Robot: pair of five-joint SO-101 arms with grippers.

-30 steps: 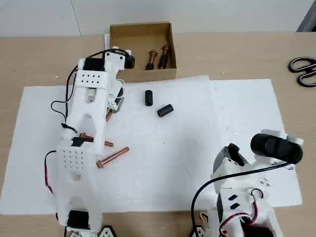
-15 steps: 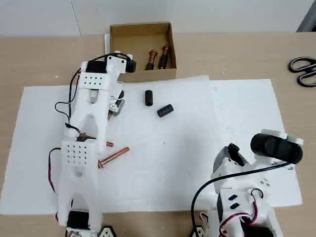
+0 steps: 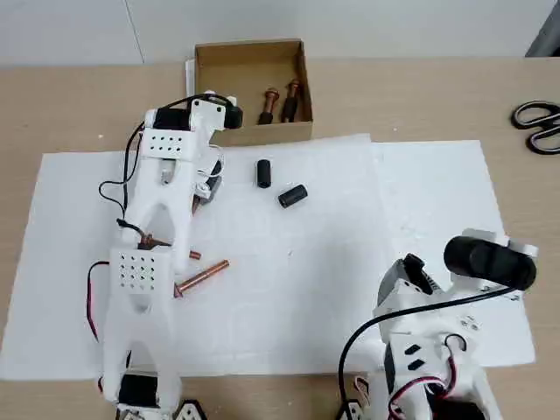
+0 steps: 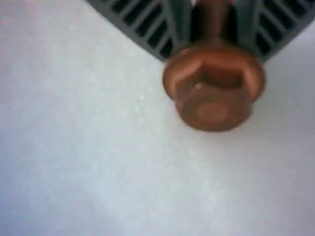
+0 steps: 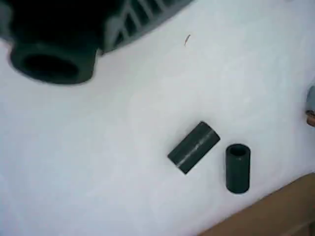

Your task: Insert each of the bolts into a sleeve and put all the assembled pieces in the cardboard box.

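Observation:
My left gripper (image 3: 205, 182) hangs over the white paper just in front of the cardboard box (image 3: 254, 132), shut on a copper bolt (image 4: 212, 91) whose hex head points up toward the wrist camera. My right gripper (image 3: 409, 267) sits at the near right, shut on a black sleeve (image 5: 51, 61). Two loose sleeves (image 3: 262, 172) (image 3: 293, 195) lie on the paper between the arms. One bolt (image 3: 201, 276) lies beside the left arm, and another (image 3: 191, 255) is mostly hidden under it. Two assembled pieces (image 3: 280, 102) rest inside the box.
A white paper sheet (image 3: 332, 289) covers most of the wooden table. Scissors (image 3: 538, 122) lie at the far right edge. The left arm's body stretches from the near left edge up toward the box.
The left arm has shifted slightly to the right, carrying the bolt. The right arm and the loose parts have not moved.

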